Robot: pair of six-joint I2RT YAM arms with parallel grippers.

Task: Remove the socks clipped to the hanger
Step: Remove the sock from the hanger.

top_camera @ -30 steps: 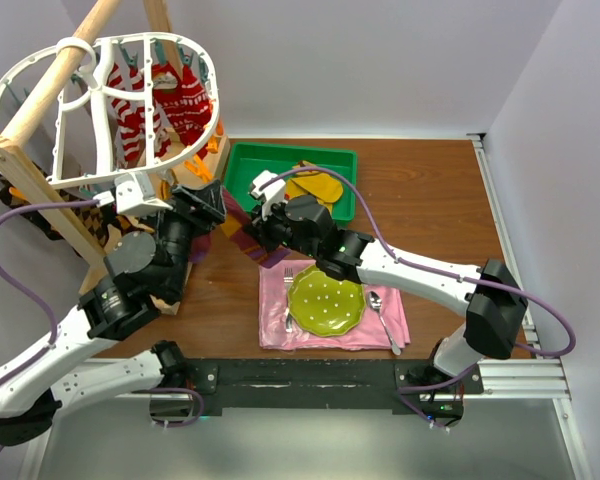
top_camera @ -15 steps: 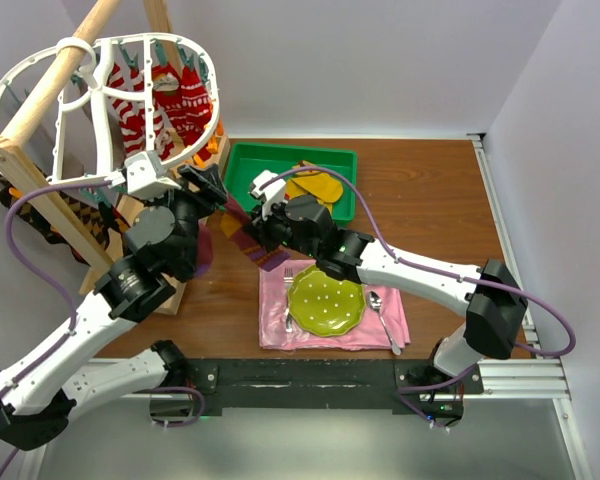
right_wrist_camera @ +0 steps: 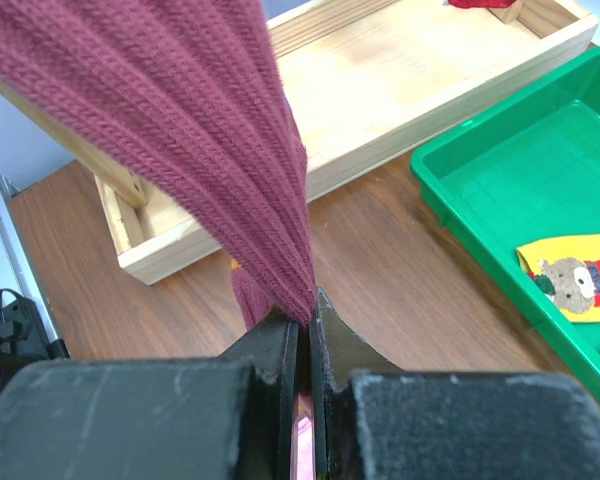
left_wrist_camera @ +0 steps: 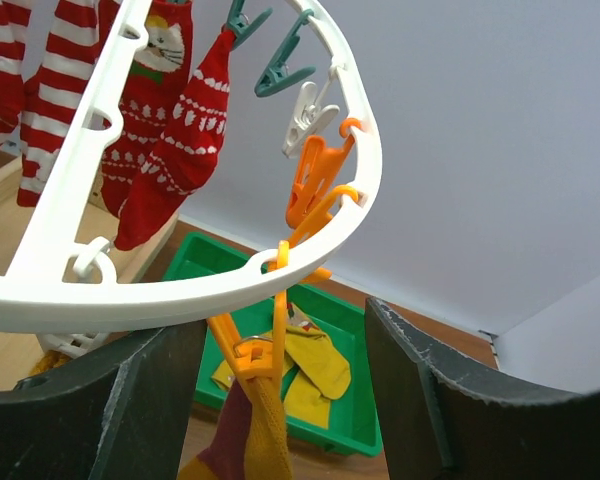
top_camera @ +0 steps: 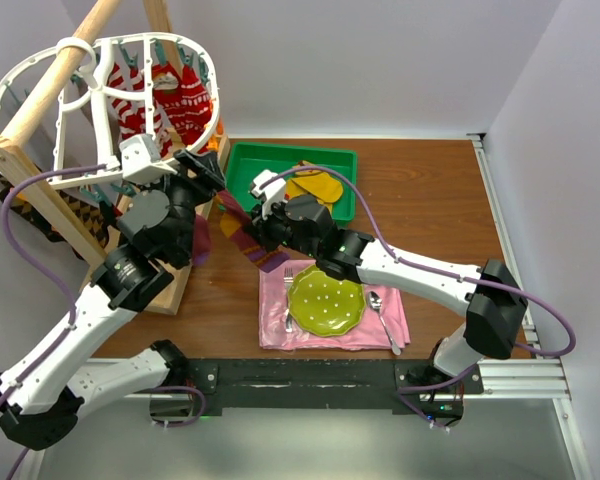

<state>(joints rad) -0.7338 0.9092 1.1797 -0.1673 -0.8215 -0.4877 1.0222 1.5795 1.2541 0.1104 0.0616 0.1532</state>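
Right claw [right_wrist_camera: 302,335]: I'm pinching the sock [right_wrist_camera: 220,130], 7 o'clock of tray [right_wrist_camera: 500,180].
Left claw [left_wrist_camera: 280,395]: It's open by the hanger [left_wrist_camera: 180,292].

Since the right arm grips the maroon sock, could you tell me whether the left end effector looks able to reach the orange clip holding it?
Probably yes: the left end effector is open, and the orange clip hangs straight ahead between its fingers, with only the white hanger rim passing above it.

The maroon sock [right_wrist_camera: 230,130] runs off the right wrist view at 12 o'clock. In the left wrist view the hanger [left_wrist_camera: 180,295] is cropped at 9 and 12 o'clock, and that sock's lower end is cut off at 6 o'clock.
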